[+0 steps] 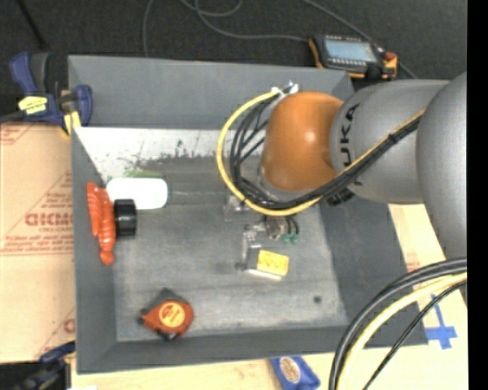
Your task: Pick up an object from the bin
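My gripper hangs low over the middle of the bin, under the arm's orange cover. A small yellow block with a pale edge lies on the bin floor right at the gripper's lower tip, touching it or nearly so. Whether the block sits inside the gripper I cannot make out.
A white bottle with a black cap lies at the left, next to an orange lobster-shaped toy along the left wall. An orange tape measure rests near the front left corner. The arm and its cables cover the bin's right rear part.
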`<state>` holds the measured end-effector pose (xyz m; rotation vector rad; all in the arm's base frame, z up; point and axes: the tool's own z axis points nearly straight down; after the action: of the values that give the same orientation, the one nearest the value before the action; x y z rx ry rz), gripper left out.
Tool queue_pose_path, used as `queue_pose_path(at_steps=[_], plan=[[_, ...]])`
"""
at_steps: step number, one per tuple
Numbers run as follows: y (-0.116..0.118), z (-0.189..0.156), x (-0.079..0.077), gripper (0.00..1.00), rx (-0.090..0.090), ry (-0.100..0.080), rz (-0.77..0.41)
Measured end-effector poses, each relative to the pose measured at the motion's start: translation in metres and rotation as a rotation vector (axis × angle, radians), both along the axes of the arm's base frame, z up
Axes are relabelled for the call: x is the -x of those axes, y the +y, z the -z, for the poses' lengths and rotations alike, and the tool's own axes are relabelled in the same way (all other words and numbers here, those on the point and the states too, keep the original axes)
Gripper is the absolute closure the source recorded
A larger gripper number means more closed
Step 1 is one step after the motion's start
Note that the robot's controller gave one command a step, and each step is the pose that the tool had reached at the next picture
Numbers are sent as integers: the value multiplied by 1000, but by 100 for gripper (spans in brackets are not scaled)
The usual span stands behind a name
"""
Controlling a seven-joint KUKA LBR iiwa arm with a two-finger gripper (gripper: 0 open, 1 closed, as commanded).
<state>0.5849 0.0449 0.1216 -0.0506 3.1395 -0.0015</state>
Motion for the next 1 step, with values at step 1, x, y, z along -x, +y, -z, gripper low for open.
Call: queue_pose_path(at_steps=[1], plan=[[-34, 25, -17, 0, -1, -5, -22]])
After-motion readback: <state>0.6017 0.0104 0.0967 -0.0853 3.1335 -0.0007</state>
